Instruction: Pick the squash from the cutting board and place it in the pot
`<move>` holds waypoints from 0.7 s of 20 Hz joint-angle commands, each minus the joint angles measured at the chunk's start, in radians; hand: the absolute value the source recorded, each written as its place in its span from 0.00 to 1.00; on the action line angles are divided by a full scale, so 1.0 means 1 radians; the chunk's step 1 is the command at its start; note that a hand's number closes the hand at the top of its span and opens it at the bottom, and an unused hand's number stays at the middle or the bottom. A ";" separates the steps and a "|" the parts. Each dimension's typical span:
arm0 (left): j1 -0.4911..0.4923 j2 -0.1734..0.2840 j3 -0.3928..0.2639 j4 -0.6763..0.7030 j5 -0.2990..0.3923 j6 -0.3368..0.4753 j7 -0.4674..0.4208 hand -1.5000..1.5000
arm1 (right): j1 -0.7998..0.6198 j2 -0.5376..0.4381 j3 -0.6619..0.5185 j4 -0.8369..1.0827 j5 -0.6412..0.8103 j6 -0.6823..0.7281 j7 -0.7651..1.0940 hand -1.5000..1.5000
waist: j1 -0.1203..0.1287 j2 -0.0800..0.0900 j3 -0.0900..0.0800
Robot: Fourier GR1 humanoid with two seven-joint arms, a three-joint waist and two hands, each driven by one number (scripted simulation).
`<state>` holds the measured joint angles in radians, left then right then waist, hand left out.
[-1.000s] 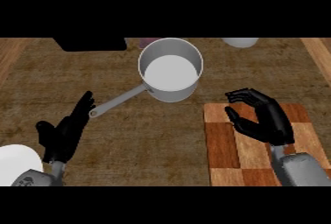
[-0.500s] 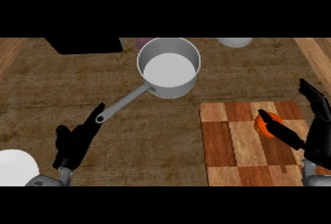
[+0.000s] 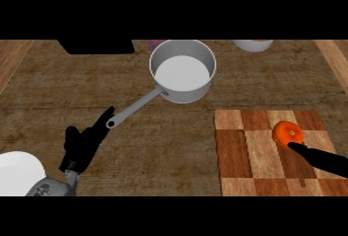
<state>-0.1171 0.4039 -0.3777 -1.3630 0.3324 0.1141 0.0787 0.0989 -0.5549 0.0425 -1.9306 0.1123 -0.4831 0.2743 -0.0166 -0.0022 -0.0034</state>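
An orange squash (image 3: pixel 287 132) lies on the checkered wooden cutting board (image 3: pixel 243 152) at the right. My right hand (image 3: pixel 319 158) comes in from the right edge just below it; only one straight dark finger shows, its tip touching the squash's lower side. A grey pot (image 3: pixel 182 71) with a long handle (image 3: pixel 136 109) stands at the top middle, its inside bare. My left hand (image 3: pixel 83 144) rests open at the lower left, fingers up, close to the end of the pot's handle.
A white round object (image 3: pixel 18 171) sits at the lower left corner beside my left forearm. A black box (image 3: pixel 95 46) and a white bowl (image 3: pixel 253 44) stand along the back edge. Wooden strips border the brown counter on both sides.
My right hand has dropped lower and further right, leaving the squash uncovered on the board. The left hand has barely shifted.
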 commanded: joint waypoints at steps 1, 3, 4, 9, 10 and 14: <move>0.001 0.011 0.035 0.040 0.018 -0.066 -0.035 0.50 | -0.039 -0.050 -0.042 -0.049 -0.063 0.085 0.223 0.00 | 0.013 0.002 0.002; -0.043 -0.043 0.024 0.095 -0.019 -0.039 -0.033 0.50 | -0.109 -0.046 -0.054 -0.039 -0.076 0.097 0.316 0.00 | 0.013 0.004 0.002; -0.022 -0.035 0.003 0.010 -0.033 -0.010 0.016 0.50 | -0.142 -0.018 -0.020 0.028 -0.067 0.093 0.332 0.00 | 0.025 0.003 0.003; -0.050 -0.028 0.030 0.035 -0.030 -0.047 0.013 0.50 | -0.167 -0.024 0.036 0.154 -0.142 0.241 0.353 0.00 | 0.030 0.005 0.004; -0.024 -0.038 0.024 0.045 -0.022 -0.066 -0.013 0.50 | -0.113 -0.025 0.072 0.134 -0.137 0.271 0.346 0.00 | 0.025 0.004 0.003; -0.037 -0.085 0.034 0.053 -0.047 -0.029 0.005 0.50 | -0.101 -0.035 0.060 0.276 -0.137 0.365 0.267 0.00 | 0.017 0.004 0.004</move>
<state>-0.1494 0.3538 -0.3519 -1.3307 0.2974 0.0774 0.0854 -0.0214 -0.5814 0.0914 -1.7326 -0.0142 -0.2033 0.5721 0.0069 0.0020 0.0001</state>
